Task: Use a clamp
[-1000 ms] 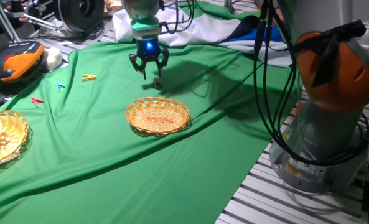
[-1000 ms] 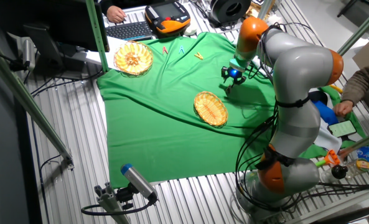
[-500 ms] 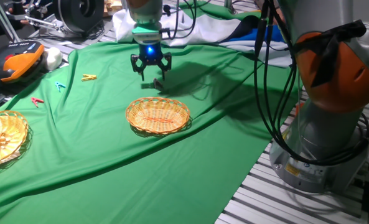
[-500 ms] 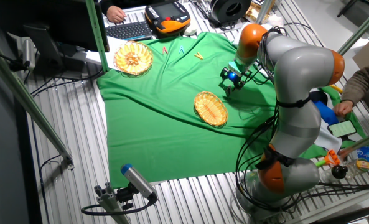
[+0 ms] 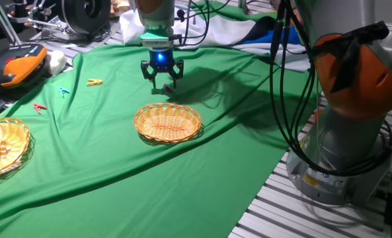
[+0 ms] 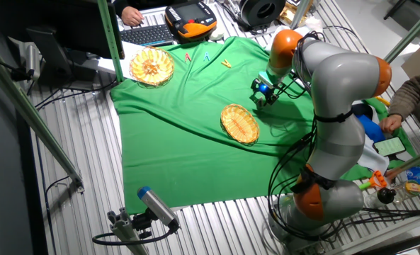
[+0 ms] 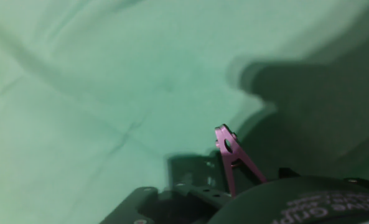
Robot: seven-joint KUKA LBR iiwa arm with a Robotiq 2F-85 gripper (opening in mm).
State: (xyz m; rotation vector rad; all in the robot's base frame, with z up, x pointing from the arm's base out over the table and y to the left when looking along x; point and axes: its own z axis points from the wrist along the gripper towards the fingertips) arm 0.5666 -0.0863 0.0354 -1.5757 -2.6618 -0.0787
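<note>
The clamp (image 5: 168,88) is a tiny dark clip on the green cloth, just behind the wicker basket (image 5: 168,122). In the hand view the clamp (image 7: 231,160) looks purple-pink and stands upright near the lower edge, against the dark gripper body. My gripper (image 5: 162,82) hangs low right over it with its blue light on and its fingers spread open, nothing held between them. From the other fixed view the gripper (image 6: 260,99) covers the clamp. I cannot tell whether the fingertips touch the cloth.
The wicker basket (image 6: 239,123) lies close in front of the gripper. A second basket (image 5: 0,147) with contents sits at the cloth's left edge. Yellow (image 5: 94,82), blue (image 5: 63,92) and red (image 5: 39,108) clothespins lie to the left. An orange pendant (image 5: 14,69) rests beyond them.
The gripper has moved a little lower, staying over the clamp. The clamp and basket have not moved.
</note>
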